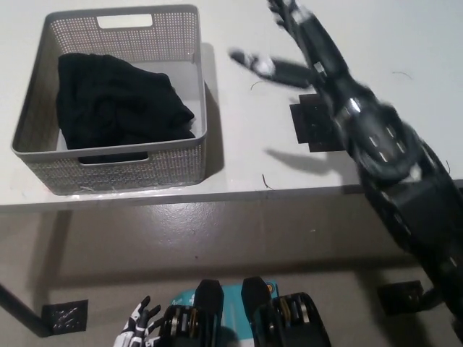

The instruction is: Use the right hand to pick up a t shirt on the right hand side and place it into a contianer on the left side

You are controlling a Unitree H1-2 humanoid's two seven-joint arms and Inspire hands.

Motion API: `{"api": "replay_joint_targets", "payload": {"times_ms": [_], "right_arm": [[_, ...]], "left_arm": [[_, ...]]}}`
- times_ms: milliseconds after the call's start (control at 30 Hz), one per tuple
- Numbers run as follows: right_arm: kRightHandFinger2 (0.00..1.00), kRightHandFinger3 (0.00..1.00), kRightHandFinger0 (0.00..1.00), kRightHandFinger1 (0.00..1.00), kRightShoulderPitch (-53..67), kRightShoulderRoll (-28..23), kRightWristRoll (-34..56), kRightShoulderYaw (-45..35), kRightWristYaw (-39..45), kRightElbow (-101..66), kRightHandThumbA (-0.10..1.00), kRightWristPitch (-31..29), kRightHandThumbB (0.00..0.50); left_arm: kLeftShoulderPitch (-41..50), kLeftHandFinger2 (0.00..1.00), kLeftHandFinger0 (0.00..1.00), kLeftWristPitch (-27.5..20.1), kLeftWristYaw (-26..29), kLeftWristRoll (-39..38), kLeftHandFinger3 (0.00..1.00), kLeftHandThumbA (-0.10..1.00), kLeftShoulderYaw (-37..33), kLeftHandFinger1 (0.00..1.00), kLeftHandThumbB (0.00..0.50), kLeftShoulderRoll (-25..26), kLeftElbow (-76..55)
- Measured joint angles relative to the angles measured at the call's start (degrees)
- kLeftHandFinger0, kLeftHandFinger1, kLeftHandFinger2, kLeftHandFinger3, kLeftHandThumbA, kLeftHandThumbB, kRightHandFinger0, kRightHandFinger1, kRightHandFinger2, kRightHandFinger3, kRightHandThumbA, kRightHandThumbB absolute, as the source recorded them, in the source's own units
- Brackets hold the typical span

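The black t shirt [119, 101] lay bunched inside the grey perforated container [108, 163] at the desk's [231, 159] ten o'clock corner. The right hand [286, 43] hung blurred over the desk toward one o'clock, well apart from the container — fingers spread wide, holding nothing. The white left hand [137, 325] rested low at seven o'clock, below the desk edge — fingers apart

White table [239, 155] under even light, black square mat [305, 126] on it, grey-beige floor [217, 238] below
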Motion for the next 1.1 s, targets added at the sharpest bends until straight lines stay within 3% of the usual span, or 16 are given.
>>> {"api": "replay_joint_targets", "payload": {"times_ms": [100,167,233,367,467,533,567,667,700,733,767,967,1100], "right_arm": [[1.0,1.0,1.0,1.0,6.1,-2.4,-0.9,-0.1,0.3,-6.0,0.74,0.0,0.299],[1.0,1.0,1.0,1.0,11.4,-4.2,-1.5,-0.4,0.4,-10.5,0.81,0.0,0.317],[1.0,1.0,1.0,1.0,16.7,-5.9,-2.1,-1.1,0.5,-15.2,0.85,0.0,0.294],[1.0,1.0,1.0,1.0,28.5,-8.8,-3.4,-3.0,0.6,-23.8,0.82,-0.6,0.275],[1.0,1.0,1.0,1.0,39.0,-10.3,-4.6,-4.1,0.6,-26.0,0.82,-2.4,0.269],[1.0,1.0,1.0,1.0,45.8,-10.4,-5.2,-4.4,0.6,-25.0,0.83,-3.9,0.267],[1.0,1.0,1.0,1.0,48.6,-10.4,-5.6,-4.4,0.6,-24.3,0.83,-4.7,0.264],[1.0,1.0,1.0,1.0,54.8,-10.3,-7.2,-4.4,0.6,-20.3,0.85,-7.4,0.203],[1.0,1.0,1.0,1.0,56.3,-10.2,-7.6,-4.4,0.6,-18.5,0.86,-8.3,0.206],[1.0,1.0,1.0,1.0,57.4,-10.1,-7.9,-4.4,0.5,-16.7,0.93,-9.2,0.237],[1.0,1.0,1.0,1.0,57.7,-10.1,-8.1,-4.4,0.5,-16.2,1.0,-9.4,0.237],[1.0,1.0,1.0,1.0,60.6,-8.7,-11.3,-4.4,0.0,-4.4,1.0,-14.5,0.209],[1.0,1.0,1.0,1.0,60.4,-7.5,-13.4,-4.8,-0.7,0.7,1.0,-18.3,0.216]], "left_arm": [[0.0,0.94,0.78,0.0,0.0,0.0,1.0,0.94,0.6,0.91,0.408,0.0,0.0],[0.0,0.96,0.8,0.0,0.0,-0.1,1.0,0.94,1.1,0.93,0.376,0.1,0.1],[0.0,0.96,0.83,0.0,0.0,-0.2,1.0,0.95,1.5,0.94,0.371,0.2,0.1],[0.0,0.96,0.85,-0.4,0.0,-0.8,1.0,0.96,2.8,0.95,0.316,0.8,0.3],[0.0,0.96,0.84,-1.6,0.0,-1.3,1.0,0.91,4.3,0.95,0.334,1.2,1.1],[0.1,0.97,0.84,-2.8,0.0,-1.6,1.0,0.91,4.9,0.95,0.321,1.3,1.8],[0.1,0.96,0.83,-3.4,0.0,-1.8,1.0,0.91,5.3,0.94,0.337,1.3,2.1],[0.1,0.97,0.85,-5.2,0.1,-2.0,1.0,0.92,6.1,0.95,0.339,1.2,3.2],[0.1,0.97,0.88,-5.7,0.1,-2.0,1.0,0.92,6.4,0.96,0.324,1.2,3.6],[0.1,0.98,0.9,-6.1,0.1,-2.0,1.0,0.93,6.6,0.98,0.319,1.1,3.8],[0.1,1.0,0.92,-6.2,0.1,-2.0,1.0,0.94,6.6,0.99,0.313,1.1,3.9],[0.1,1.0,0.94,-8.2,0.2,-2.0,1.0,0.93,7.6,1.0,0.346,1.0,4.3],[0.0,1.0,0.94,-9.2,0.2,-2.0,1.0,0.93,7.7,1.0,0.324,1.0,4.5]]}}
